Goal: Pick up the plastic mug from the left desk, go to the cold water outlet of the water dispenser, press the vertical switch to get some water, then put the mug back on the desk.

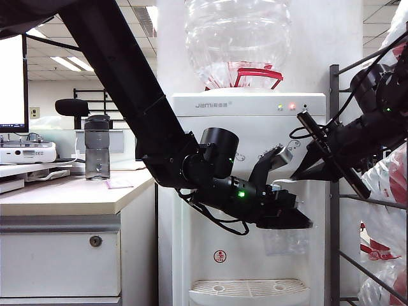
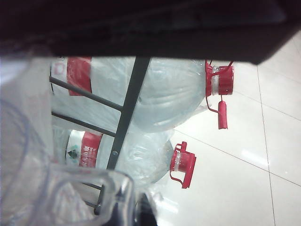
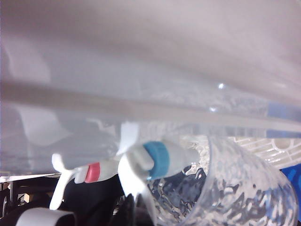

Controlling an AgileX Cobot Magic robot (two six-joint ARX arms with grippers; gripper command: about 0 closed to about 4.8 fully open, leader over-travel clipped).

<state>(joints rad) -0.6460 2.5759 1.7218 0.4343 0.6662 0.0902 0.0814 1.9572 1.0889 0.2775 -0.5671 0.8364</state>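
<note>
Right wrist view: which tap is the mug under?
The blue-banded tap; the plastic mug sits beneath it. The red-banded tap stands beside, off the mug.

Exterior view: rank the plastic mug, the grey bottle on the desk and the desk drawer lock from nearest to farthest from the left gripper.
1. Plastic mug: hanging just under the left gripper, at the dispenser front.
2. Drawer lock: far left, on the desk front.
3. Grey bottle: far left, on the desktop; too close to call against the lock.

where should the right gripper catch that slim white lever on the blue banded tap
Judging by the right wrist view, take the slim white lever near its free end, coming from the front, since it juts out from the blue-banded white tap. The clear dimpled plastic mug sits close below, held by the left gripper, so keep the shut right gripper above it.
</note>
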